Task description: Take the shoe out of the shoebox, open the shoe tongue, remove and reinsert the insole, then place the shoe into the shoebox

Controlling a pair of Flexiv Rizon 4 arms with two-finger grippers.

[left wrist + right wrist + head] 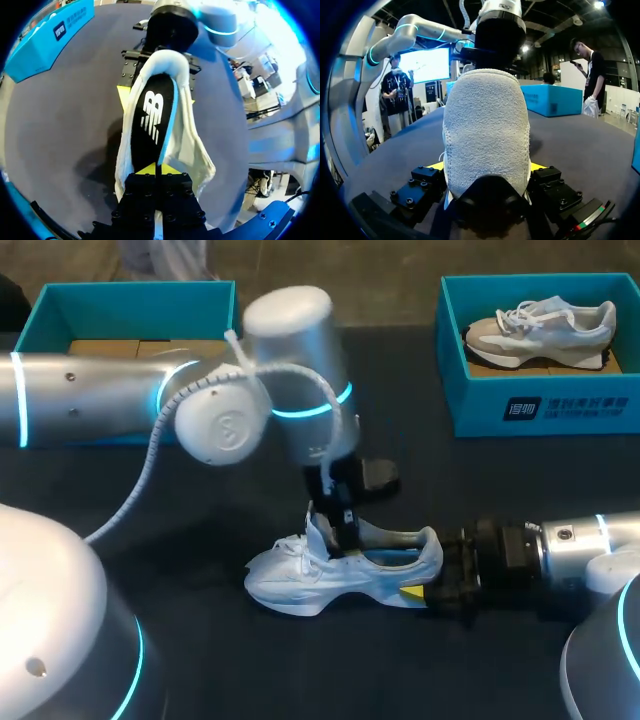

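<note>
Right fingers (pixel 539 166) were clamped from both sides on the heel of the shoe (pixel 330 580), which sat upright on the desk (pixel 200 640) in the lower middle of the head view. Above its opening, the left fingers (pixel 144 170) stood almost together, apparently pinching the middle of the insole (pixel 152 117), whose rear end lay inside the heel collar. As I judged it, the thin insole could slip from so narrow a pinch or buckle against the collar. A sideways pull could also twist the shoe out of the heel grip.
</note>
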